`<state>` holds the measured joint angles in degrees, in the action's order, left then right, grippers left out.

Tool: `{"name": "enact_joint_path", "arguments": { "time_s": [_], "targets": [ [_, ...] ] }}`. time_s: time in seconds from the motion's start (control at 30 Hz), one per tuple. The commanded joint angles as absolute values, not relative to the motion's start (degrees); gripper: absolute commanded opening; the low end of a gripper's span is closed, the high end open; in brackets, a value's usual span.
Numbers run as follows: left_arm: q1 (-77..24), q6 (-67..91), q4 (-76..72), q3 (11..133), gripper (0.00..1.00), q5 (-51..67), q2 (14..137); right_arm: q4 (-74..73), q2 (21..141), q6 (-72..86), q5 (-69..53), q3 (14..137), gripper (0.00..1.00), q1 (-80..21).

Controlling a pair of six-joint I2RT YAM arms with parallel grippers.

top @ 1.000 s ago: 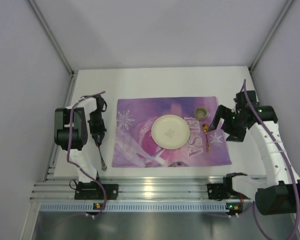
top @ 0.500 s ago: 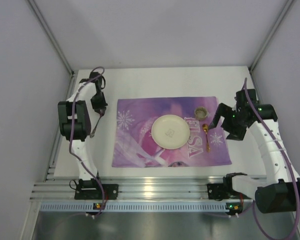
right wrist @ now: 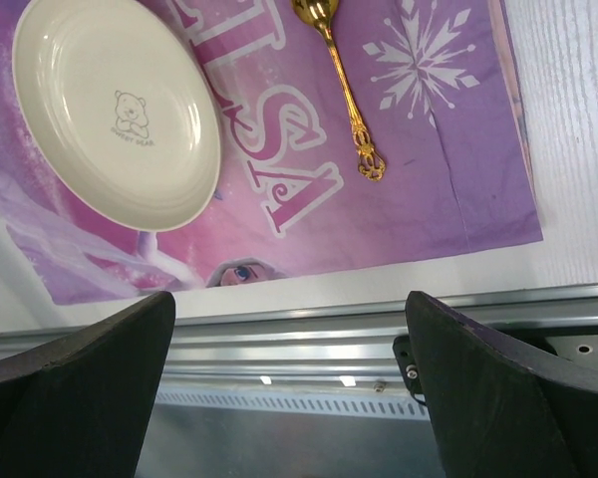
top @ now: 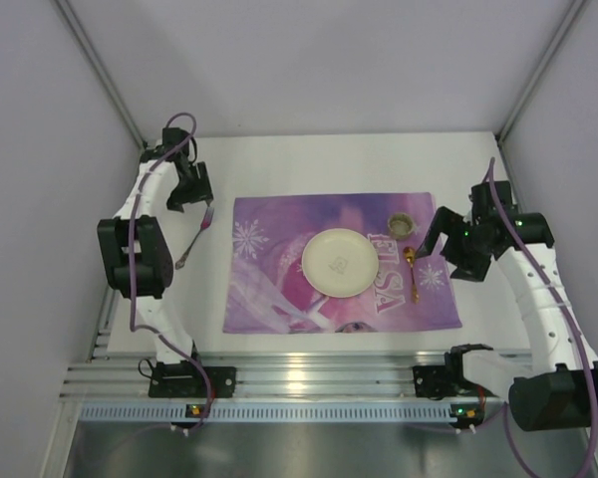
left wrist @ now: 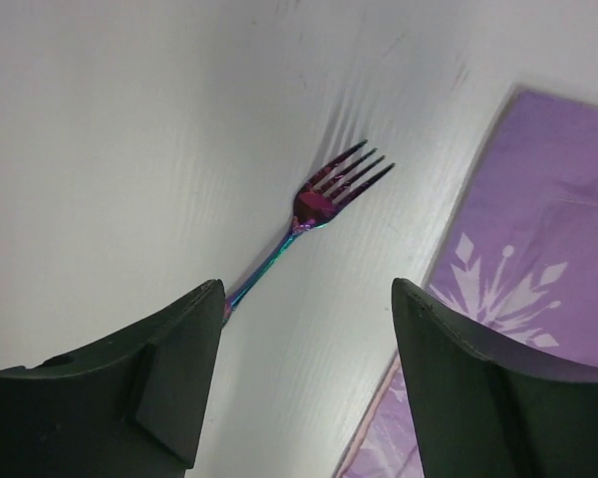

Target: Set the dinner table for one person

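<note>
— How is the dinner table [top: 329, 159] laid?
— Its long axis is set left to right beneath both arms, the ribbed rail [top: 309, 376] along the near edge.
— And the arms?
— The left gripper [left wrist: 309, 299] is stretched far back near the fork [left wrist: 312, 211], fingers parted, nothing held. The right gripper [right wrist: 289, 299] is raised by the placemat [top: 279, 224], likewise parted and empty.

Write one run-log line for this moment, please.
left gripper open, above iridescent metal fork on white tabletop beside purple placemat | right gripper open, empty | round cream plate and gold spoon on placemat
</note>
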<state>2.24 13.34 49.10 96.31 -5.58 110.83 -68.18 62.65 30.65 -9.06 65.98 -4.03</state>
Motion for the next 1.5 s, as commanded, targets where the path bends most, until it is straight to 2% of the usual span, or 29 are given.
{"name": "enact_joint_path", "arguments": {
  "time_s": [0.0, 0.4, 0.77, 0.8, 0.9, 1.0, 1.1, 1.2, 1.23, 1.37, 1.47],
  "targets": [
    [3.69, 10.55, 46.15, 92.48, 0.73, -8.26, 110.74, -67.06, 60.65, 31.03, -8.53, 67.06, 1.00, -4.75],
    [3.96, 8.79, 38.94, 86.22, 0.72, -6.94, 116.10, -70.49, 57.31, 30.67, -5.80, 65.22, 1.00, -4.75],
    [4.22, 9.76, 37.79, 85.25, 0.65, -8.00, 121.38, -71.28, 57.30, 31.03, -4.48, 65.21, 1.00, -4.75],
    [4.22, 9.84, 37.79, 84.82, 0.56, -8.17, 121.55, -71.28, 57.39, 31.11, -4.31, 65.21, 1.00, -4.75],
    [4.39, 10.19, 37.36, 82.98, 0.43, -9.05, 121.29, -71.28, 57.31, 31.20, -4.31, 65.21, 1.00, -4.75],
    [4.66, 10.46, 36.13, 79.72, 0.41, -9.58, 120.32, -71.28, 57.04, 31.29, -4.31, 64.69, 1.00, -4.75],
    [4.83, 10.81, 35.25, 77.17, 0.33, -9.58, 119.88, -71.19, 56.69, 31.29, -4.22, 63.90, 1.00, -4.75],
    [4.83, 11.16, 35.42, 76.73, 0.19, -9.14, 119.88, -71.10, 56.34, 31.11, -4.31, 63.28, 1.00, -4.83],
    [4.83, 11.25, 35.68, 76.99, 0.11, -9.23, 119.97, -71.02, 56.34, 30.94, -4.31, 63.11, 1.00, -4.75],
    [4.83, 11.25, 37.09, 79.27, 0.00, -8.61, 120.50, -70.93, 56.25, 30.76, -4.31, 62.93, 1.00, -4.75],
    [4.83, 11.34, 37.88, 80.15, 0.00, -8.00, 119.62, -70.84, 55.90, 30.67, -4.39, 63.02, 1.00, -4.75]
  ]
}}
